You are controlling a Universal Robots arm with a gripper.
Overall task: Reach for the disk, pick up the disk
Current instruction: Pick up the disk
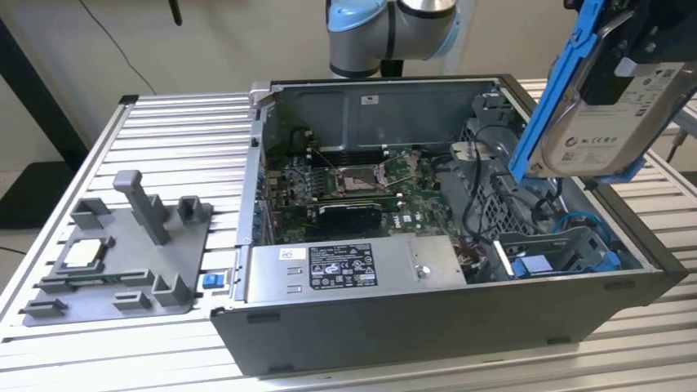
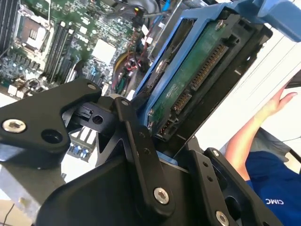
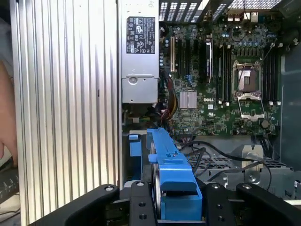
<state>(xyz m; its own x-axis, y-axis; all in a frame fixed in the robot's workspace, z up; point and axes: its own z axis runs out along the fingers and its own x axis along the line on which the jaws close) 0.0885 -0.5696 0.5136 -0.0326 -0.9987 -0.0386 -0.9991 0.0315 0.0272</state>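
Already we have the disk point(image 1: 602, 122) off its bay and up in the air, above the open computer case point(image 1: 436, 327) at the exterior view's right. Our end effector point(image 3: 176, 202) is pinching it: in the first wrist view the black fingers point(image 3: 141, 207) sit on either side of the blue carrier frame point(image 3: 171, 169), and in the second wrist view they press against the drive's edge near its connectors. The drive hangs nearly upright, tilted a little, its long axis running steeply up and down, label facing out. It lies directly between our fingers, well clear of the motherboard point(image 1: 360, 192) and the power supply point(image 1: 348, 265) below. Beside the case, the grey fixture tray point(image 1: 120, 261) rests on the bench point(image 1: 175, 122).
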